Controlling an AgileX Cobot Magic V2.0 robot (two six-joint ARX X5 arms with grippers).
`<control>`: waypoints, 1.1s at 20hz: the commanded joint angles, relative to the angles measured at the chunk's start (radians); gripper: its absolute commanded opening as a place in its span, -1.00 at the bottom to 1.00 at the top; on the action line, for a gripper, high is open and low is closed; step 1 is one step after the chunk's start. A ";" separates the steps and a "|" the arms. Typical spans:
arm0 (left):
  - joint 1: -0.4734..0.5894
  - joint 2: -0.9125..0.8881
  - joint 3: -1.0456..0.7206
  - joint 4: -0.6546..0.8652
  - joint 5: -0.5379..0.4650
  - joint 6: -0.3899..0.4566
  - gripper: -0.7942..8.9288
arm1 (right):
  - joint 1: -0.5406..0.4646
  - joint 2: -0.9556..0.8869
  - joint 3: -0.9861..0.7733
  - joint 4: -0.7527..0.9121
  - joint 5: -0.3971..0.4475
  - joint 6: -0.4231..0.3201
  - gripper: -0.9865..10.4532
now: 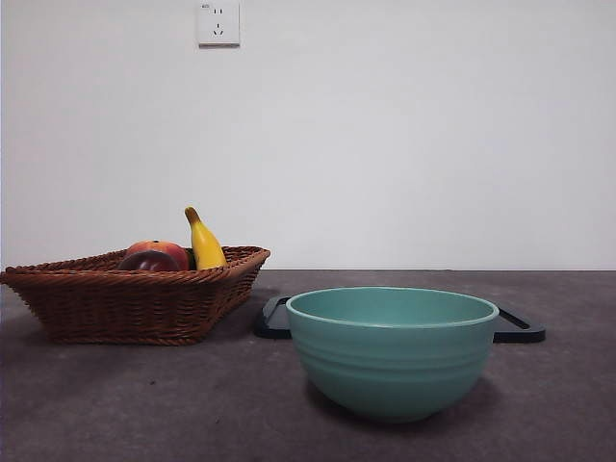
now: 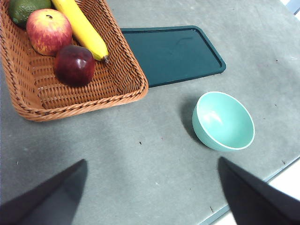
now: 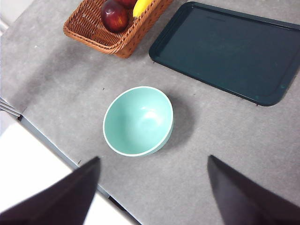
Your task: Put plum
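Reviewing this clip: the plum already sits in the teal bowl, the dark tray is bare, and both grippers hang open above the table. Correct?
Not quite. The plum lies in the wicker basket beside the banana; the left wrist view shows the teal bowl empty. The dark tray is bare, and the left gripper and right gripper hang open.

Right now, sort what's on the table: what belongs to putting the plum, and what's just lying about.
Job:
- plum in the wicker basket
- teal bowl
- left tool and right tool, both open, holding nothing

Lying about:
- red-orange fruit
- banana
- green fruit
- dark tray
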 commanded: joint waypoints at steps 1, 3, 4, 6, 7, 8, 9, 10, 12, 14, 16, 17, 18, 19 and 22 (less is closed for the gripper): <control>-0.003 0.004 0.019 0.015 0.004 0.001 0.13 | 0.004 0.005 0.019 0.007 -0.001 0.000 -0.14; -0.003 0.007 0.019 0.037 0.002 -0.009 0.13 | 0.004 0.005 0.019 0.007 -0.001 0.001 -0.14; -0.003 0.014 0.019 0.063 -0.006 -0.019 0.13 | 0.004 0.005 0.019 0.007 -0.001 0.001 -0.14; -0.003 0.046 0.019 0.128 -0.023 -0.039 0.13 | 0.004 0.005 0.019 0.014 -0.001 0.012 -0.14; -0.003 0.072 0.020 0.163 -0.033 -0.055 0.12 | 0.004 0.005 0.019 0.018 -0.001 0.016 -0.14; -0.007 0.105 0.022 0.193 -0.044 -0.061 0.12 | 0.004 0.005 0.019 0.021 -0.001 0.016 -0.14; -0.012 0.148 0.024 0.226 -0.055 -0.064 0.12 | 0.004 0.005 0.019 0.021 -0.001 0.016 -0.14; -0.020 0.194 0.027 0.257 -0.068 -0.076 0.11 | 0.004 0.005 0.019 0.021 -0.001 0.016 -0.14; -0.045 0.298 0.051 0.304 -0.106 -0.077 0.11 | 0.004 0.005 0.019 0.021 -0.001 0.016 -0.14; -0.079 0.408 0.101 0.330 -0.165 -0.075 0.11 | 0.004 0.005 0.019 0.021 -0.001 0.016 -0.14; -0.114 0.517 0.158 0.360 -0.215 -0.074 0.11 | 0.004 0.005 0.019 0.022 -0.001 0.016 -0.14; -0.128 0.570 0.189 0.368 -0.236 -0.072 0.11 | 0.004 0.006 0.019 0.024 -0.001 0.017 -0.14; -0.142 0.620 0.217 0.376 -0.257 -0.068 0.11 | 0.004 0.007 0.019 0.026 -0.001 0.019 -0.14; -0.159 0.676 0.248 0.383 -0.280 -0.057 0.11 | 0.004 0.012 0.019 0.027 -0.001 0.020 -0.14; -0.202 0.814 0.319 0.387 -0.344 -0.016 0.11 | 0.004 0.017 0.019 0.029 -0.001 0.020 -0.14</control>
